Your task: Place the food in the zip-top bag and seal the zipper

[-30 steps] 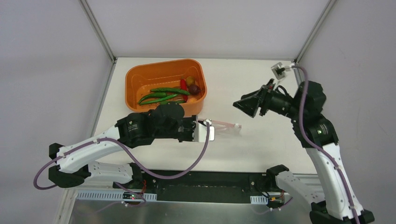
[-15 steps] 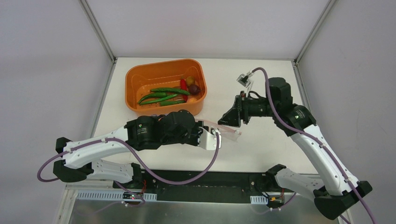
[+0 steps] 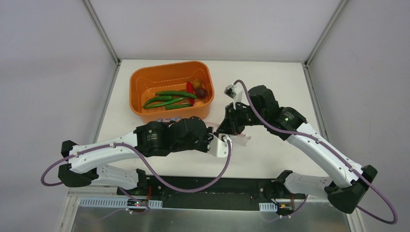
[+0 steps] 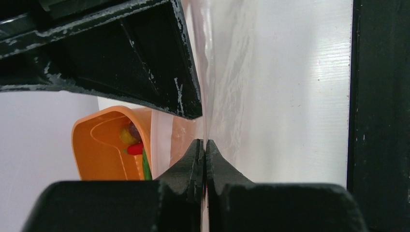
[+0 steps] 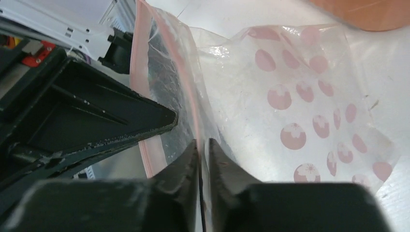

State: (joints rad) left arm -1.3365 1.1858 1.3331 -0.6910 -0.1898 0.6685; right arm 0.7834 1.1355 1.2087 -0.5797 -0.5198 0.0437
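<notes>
The zip-top bag (image 3: pixel 240 139) (image 5: pixel 300 111), clear with pink dots, is held up off the table between both arms. My left gripper (image 3: pixel 217 137) (image 4: pixel 204 142) is shut on one thin plastic wall of the bag. My right gripper (image 3: pixel 226 129) (image 5: pixel 202 142) is closed on the other lip, right at the pink zipper (image 5: pixel 196 123), and the two lips stand apart at the mouth. The food lies in the orange tub (image 3: pixel 145 72): green chili peppers (image 3: pixel 169 99), a red chili (image 3: pixel 190 88) and small round pieces (image 3: pixel 199 88).
The orange tub stands at the back left of the white table, just behind my left gripper, and shows in the left wrist view as the tub (image 4: pixel 96 145). Both arms meet at the table's middle. Metal frame posts (image 3: pixel 104 34) rise at the back corners.
My right arm swung down and left from the back right to the bag, and its jaws closed on the bag's lip. My left gripper stayed nearly in place with the bag.
</notes>
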